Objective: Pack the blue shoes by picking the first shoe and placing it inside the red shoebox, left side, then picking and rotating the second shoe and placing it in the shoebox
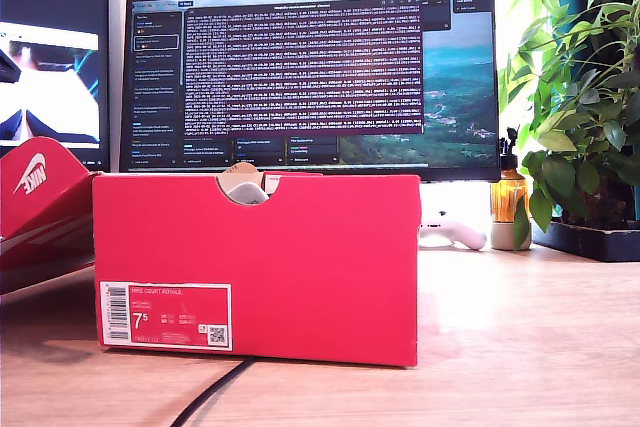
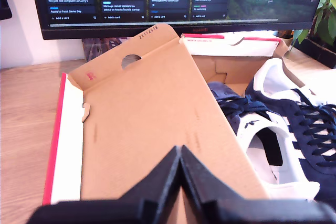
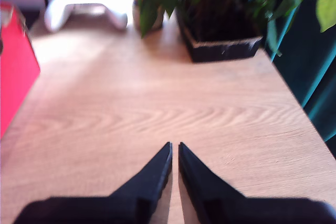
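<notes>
Clenched, empty jaws on my first gripper and second gripper; both blue shoes lie inside the red shoebox.

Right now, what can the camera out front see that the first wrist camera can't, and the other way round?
Only the exterior view shows the red shoebox's outside wall with its white 7.5 label, the red swoosh lid, and a white game controller. Only the first wrist view shows inside the box: the blue shoes, a raised cardboard flap, and my first end effector, closed and holding nothing. Both show the box, the monitor and the wooden desk.
</notes>
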Motion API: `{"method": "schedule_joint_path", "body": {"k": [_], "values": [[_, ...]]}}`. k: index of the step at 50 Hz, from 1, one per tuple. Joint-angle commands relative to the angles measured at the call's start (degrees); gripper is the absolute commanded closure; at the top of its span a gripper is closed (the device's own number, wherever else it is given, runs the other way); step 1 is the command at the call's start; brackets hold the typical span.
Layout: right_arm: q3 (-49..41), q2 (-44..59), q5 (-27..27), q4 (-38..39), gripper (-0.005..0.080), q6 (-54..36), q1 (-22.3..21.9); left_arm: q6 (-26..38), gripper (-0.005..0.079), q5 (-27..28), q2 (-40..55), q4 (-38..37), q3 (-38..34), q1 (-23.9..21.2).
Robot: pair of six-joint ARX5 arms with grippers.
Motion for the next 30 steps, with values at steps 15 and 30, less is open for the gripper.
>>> {"method": "schedule_joint_path", "body": {"k": [15, 30], "values": [[-3.2, -4.7, -3.7, -0.4, 0.0765, 0.9, -5.3, -1.9, 0.0759, -3.7, -1.5, 1.4, -2.8, -3.8], [-10.4, -9.7, -5.8, 1.7, 0.0765, 0.7, -6.7, -1.7, 0.0759, -11.8, -8.3, 1.0, -4.4, -8.7]]}}
